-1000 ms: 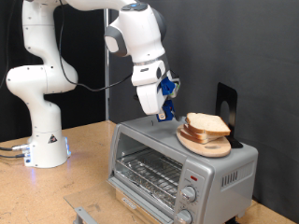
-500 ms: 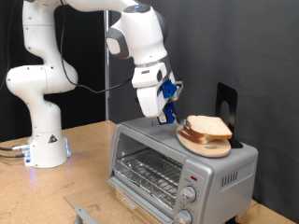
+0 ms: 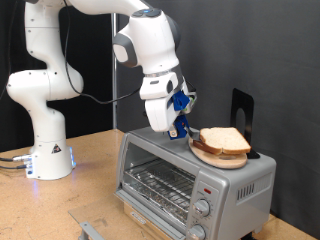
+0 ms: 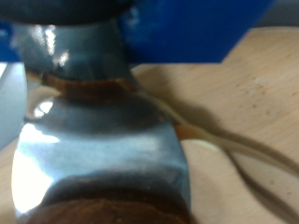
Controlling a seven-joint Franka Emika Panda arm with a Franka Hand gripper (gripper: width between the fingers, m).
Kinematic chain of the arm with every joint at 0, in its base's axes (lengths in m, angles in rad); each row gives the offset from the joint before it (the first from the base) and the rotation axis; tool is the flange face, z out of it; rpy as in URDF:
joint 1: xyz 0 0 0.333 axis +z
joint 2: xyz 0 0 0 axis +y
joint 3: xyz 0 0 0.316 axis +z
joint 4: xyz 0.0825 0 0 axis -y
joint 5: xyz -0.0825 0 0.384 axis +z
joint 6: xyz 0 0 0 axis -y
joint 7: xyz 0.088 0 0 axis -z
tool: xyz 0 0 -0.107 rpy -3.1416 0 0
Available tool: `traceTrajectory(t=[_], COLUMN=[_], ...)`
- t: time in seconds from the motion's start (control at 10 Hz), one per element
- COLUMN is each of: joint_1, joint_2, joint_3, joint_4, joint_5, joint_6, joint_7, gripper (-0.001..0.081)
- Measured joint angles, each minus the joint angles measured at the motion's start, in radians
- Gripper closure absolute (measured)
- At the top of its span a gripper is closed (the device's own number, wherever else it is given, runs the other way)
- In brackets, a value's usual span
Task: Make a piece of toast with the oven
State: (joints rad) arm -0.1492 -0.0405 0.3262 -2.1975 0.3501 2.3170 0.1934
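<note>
The silver toaster oven (image 3: 190,178) stands on the table, with its wire rack (image 3: 160,186) showing through the front. On its roof lies a round wooden board (image 3: 222,158) with two stacked bread slices; the top slice (image 3: 224,139) is pale with a tan crust. My gripper (image 3: 183,122), with blue finger parts, hangs just above the roof, its tips at the edge of the bread stack on the exterior view's left. The wrist view is a blurred close-up of a shiny metal utensil (image 4: 103,159) against pale wood (image 4: 257,89). No frame shows bread between the fingers.
A black stand (image 3: 243,112) rises behind the board on the oven roof. The robot's white base (image 3: 45,150) stands at the exterior view's left on the wooden table (image 3: 90,180). A grey metal piece (image 3: 92,230) lies at the bottom edge.
My gripper has come down, closer to the bread stack. The top slice now sits a little lower and flatter.
</note>
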Motion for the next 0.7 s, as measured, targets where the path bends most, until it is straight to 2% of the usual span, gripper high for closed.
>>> traceTrajectory(t=[0.1, 0.5, 0.7], joint_1=[0.0, 0.001, 0.001], joint_2=[0.006, 0.02, 0.02], joint_3=[0.0, 0.01, 0.014], joint_4=[0.0, -0.038, -0.044], joint_5=[-0.018, -0.078, -0.078], joint_6=[0.028, 0.252, 0.29], joint_7=[0.001, -0.031, -0.054], gripper=[0.0415, 0.0415, 0.0415])
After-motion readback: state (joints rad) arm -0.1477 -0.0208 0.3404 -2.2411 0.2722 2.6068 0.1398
